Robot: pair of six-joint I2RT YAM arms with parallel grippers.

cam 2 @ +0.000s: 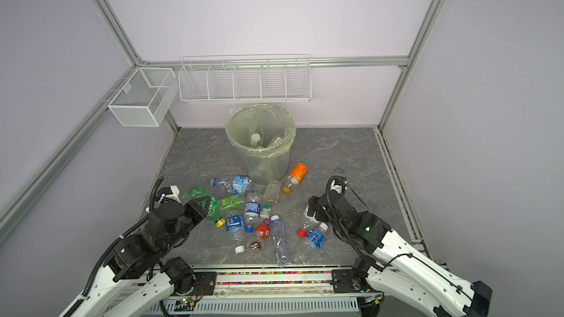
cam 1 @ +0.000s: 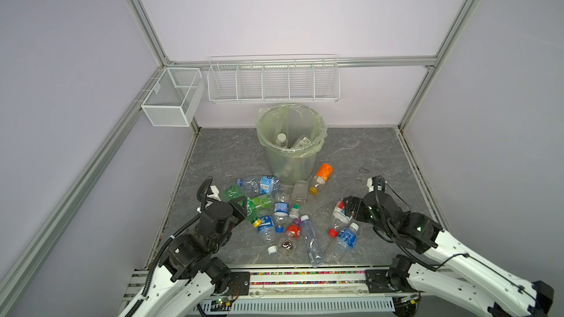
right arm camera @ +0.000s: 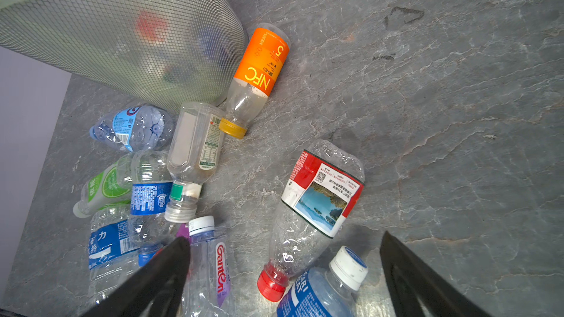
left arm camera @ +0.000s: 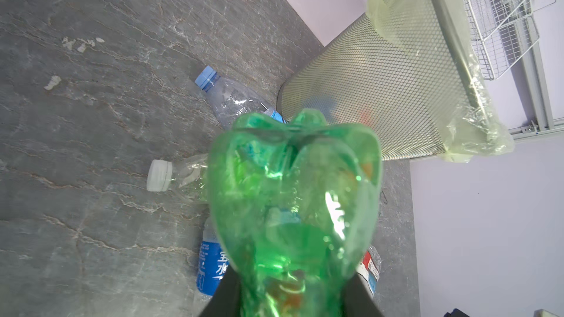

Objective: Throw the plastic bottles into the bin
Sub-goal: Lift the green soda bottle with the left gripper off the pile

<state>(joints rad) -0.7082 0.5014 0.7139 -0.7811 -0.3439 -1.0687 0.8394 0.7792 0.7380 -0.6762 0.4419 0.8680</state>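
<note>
Slate floor [cam 1: 351,154], left end effector [cam 1: 239,204] gripping bottle [left arm camera: 293,193]

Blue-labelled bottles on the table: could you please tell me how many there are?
4: pale-blue bottle beside the bin; far pile bottle; near pile bottle; white-capped bottle by the right gripper. The left arm may hide others.

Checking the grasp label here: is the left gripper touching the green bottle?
Touching. In the left wrist view the green bottle sits between the two dark fingers of the left gripper, both pressed against its sides.
</note>
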